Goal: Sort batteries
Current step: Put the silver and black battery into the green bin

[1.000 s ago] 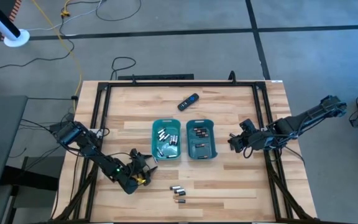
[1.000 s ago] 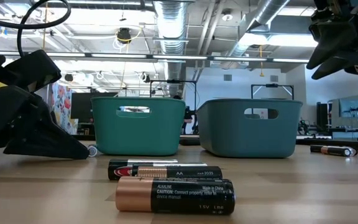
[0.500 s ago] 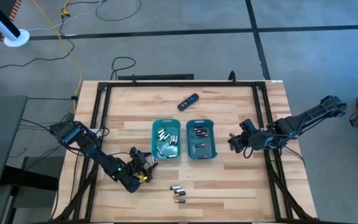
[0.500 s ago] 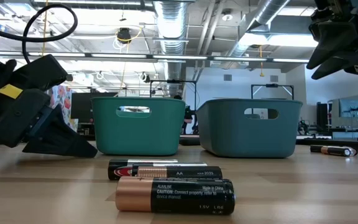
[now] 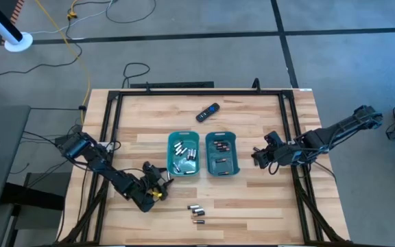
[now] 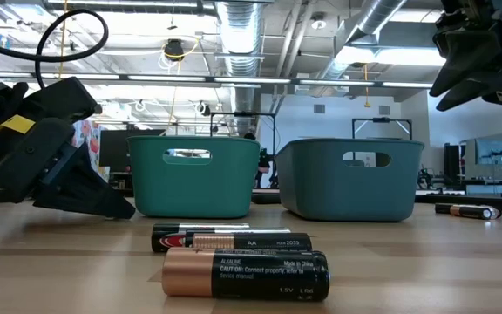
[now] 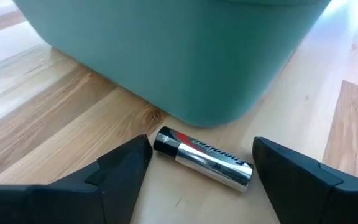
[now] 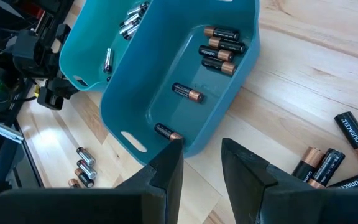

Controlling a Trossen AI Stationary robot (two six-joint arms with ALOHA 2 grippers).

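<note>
Batteries (image 5: pixel 183 154) lie in two teal trays in the middle of the wooden table (image 5: pixel 252 206). Silvery ones fill the left tray (image 5: pixel 183 139), and dark ones with coppery ends (image 8: pixel 219 43) lie in the right tray (image 5: pixel 221 171). Four more loose batteries (image 5: pixel 196 212) lie on the near side of the table, close to its edge. In the low view the biggest of them is a dark one with a coppery end (image 6: pixel 246 273), with a thinner AA battery (image 6: pixel 231 237) just behind it. A few more dark batteries (image 8: pixel 344 152) lie on the wood to the right of the right tray.

One silvery battery with a red band (image 7: pixel 202 156) lies on the table, just beside the near left corner of the left tray. The left gripper (image 5: pixel 158 180) is low over the table there. Its two dark fingers (image 7: pixel 124 171) stand wide open, one on each side of that battery, and do not touch it.

The right gripper (image 5: pixel 259 156) hangs above the table, just to the right of the right tray. Its jaws are a little apart and hold nothing.

A black remote with a blue button (image 5: pixel 208 111) lies on the far side of the table, well apart from the trays.
</note>
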